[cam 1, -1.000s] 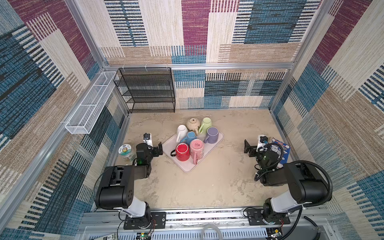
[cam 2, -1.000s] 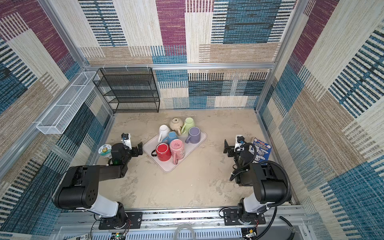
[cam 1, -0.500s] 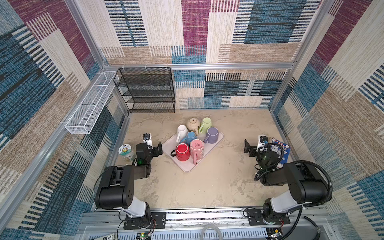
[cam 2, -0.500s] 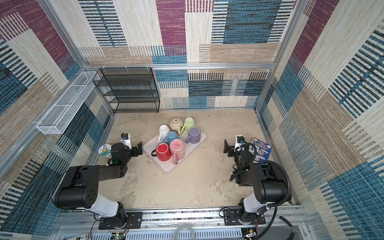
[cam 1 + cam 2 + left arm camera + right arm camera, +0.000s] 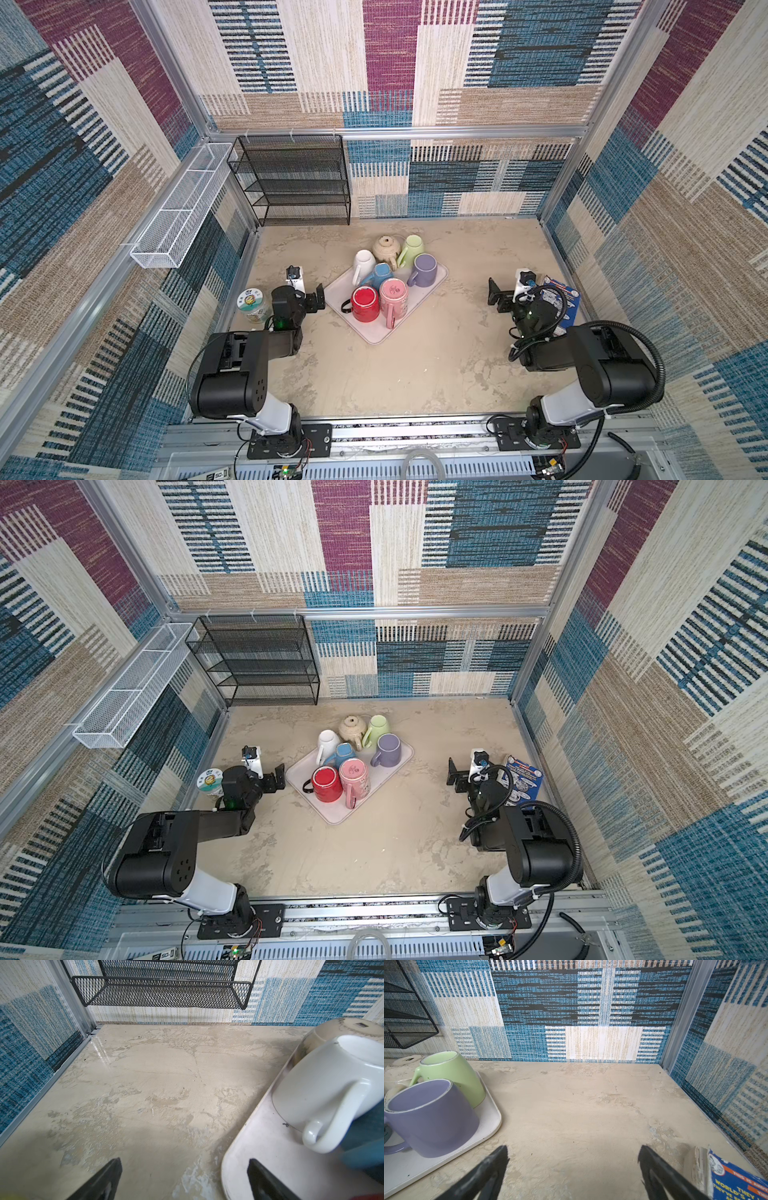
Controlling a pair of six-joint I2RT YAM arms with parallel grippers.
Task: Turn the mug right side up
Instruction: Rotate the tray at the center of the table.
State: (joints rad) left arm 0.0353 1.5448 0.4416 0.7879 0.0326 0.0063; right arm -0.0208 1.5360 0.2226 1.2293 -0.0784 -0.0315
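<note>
Beige tabletop [image 5: 415,365], inverted mugs [image 5: 365,303] on tray [image 5: 376,332], left end effector [image 5: 308,293] beside, right end effector [image 5: 508,293] apart, both wide open, empty

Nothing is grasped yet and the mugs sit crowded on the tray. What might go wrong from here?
1. The red mug, pink mug and blue mug stand crowded close together, so fingers closing around one may well shove a neighbour.
2. One of the left fingers hangs over the tray near its rim; lowering there might catch or tilt the tray.

Black arms [image 5: 232,365], white base links [image 5: 272,411], ribbed black cable [image 5: 660,374]
</note>
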